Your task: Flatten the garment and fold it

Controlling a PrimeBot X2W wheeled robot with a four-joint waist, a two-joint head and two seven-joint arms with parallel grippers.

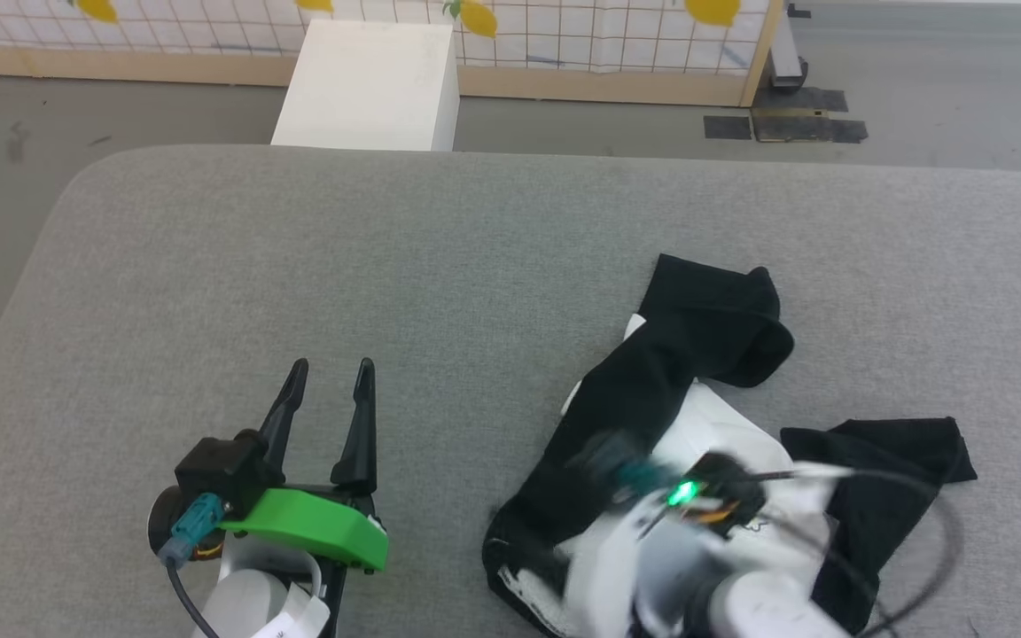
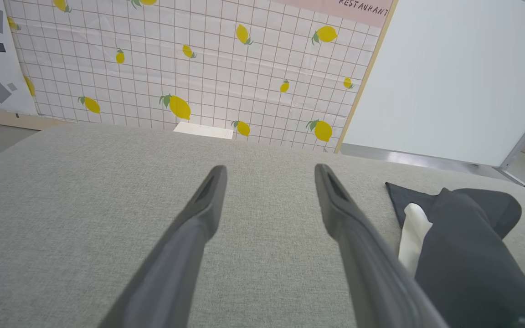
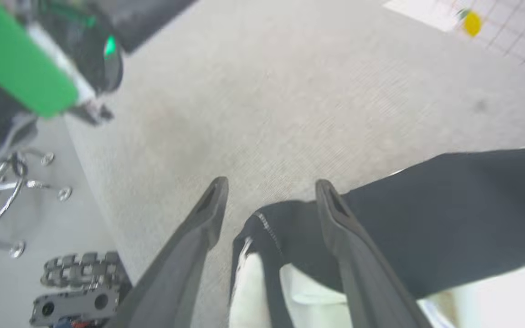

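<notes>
Overhead a blur, right claw [image 3: 271,183] spread, perhaps touching garment [image 3: 426,205], up close; left claw [image 1: 333,365] spread.

Bare grey cushion [image 1: 440,248] lies open across the upper and left of the head view. The crumpled garment [image 1: 688,346] blocks the lower right, the left gripper [image 1: 333,365] the lower left. A white box [image 1: 369,84] stands past the cushion's top edge.

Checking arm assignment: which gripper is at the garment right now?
The right gripper, jaws open at the garment's black edge. The left gripper, also open, sits apart over bare grey surface.
</notes>
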